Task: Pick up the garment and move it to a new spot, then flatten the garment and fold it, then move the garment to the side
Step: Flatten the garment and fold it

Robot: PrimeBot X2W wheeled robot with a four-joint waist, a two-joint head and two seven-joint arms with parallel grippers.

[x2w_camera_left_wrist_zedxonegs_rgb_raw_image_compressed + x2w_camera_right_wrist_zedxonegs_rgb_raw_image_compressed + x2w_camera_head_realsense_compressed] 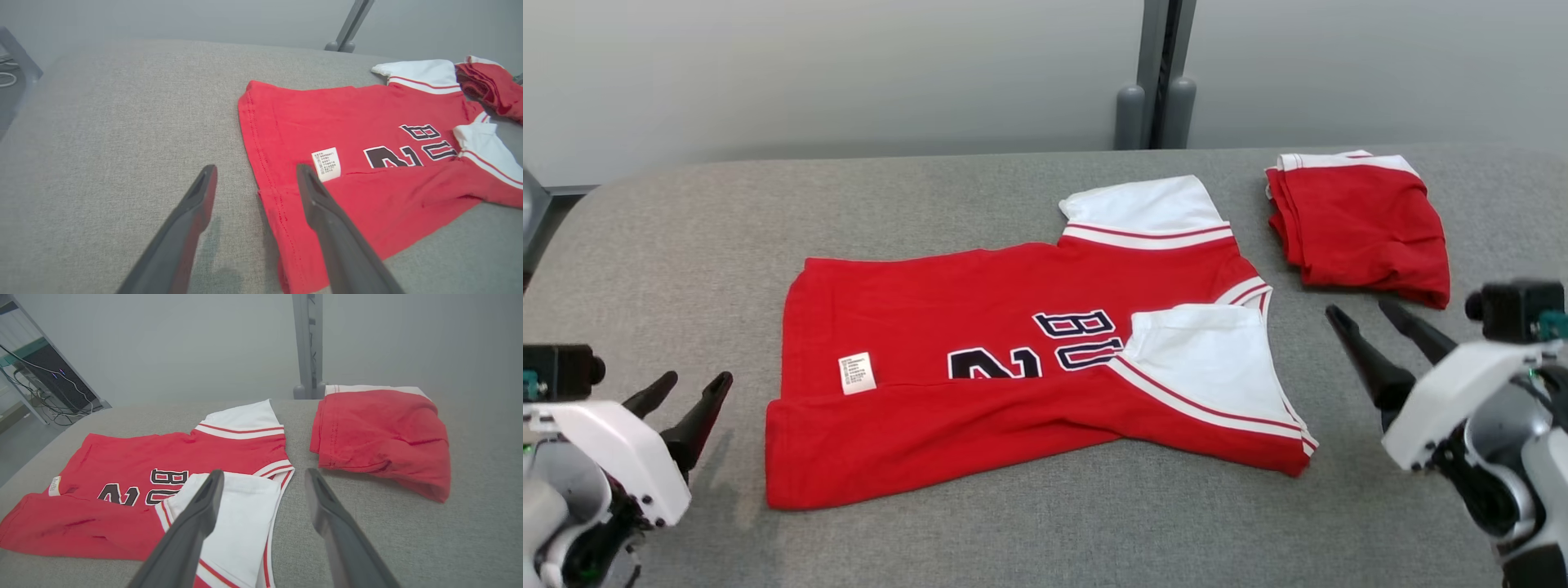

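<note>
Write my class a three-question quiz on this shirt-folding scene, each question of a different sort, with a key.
1. True or false: the left gripper is shut on the red jersey.
2. The jersey's near long edge is: A) rolled into a tube, B) folded over the lower part of the dark print, C) bunched in a heap.
3. Fill the gap: the folded red garment lies nearest the ___ gripper.
Key: 1 false, that gripper is open and holds nothing; 2 B; 3 right, it lies just beyond the right gripper.
</note>
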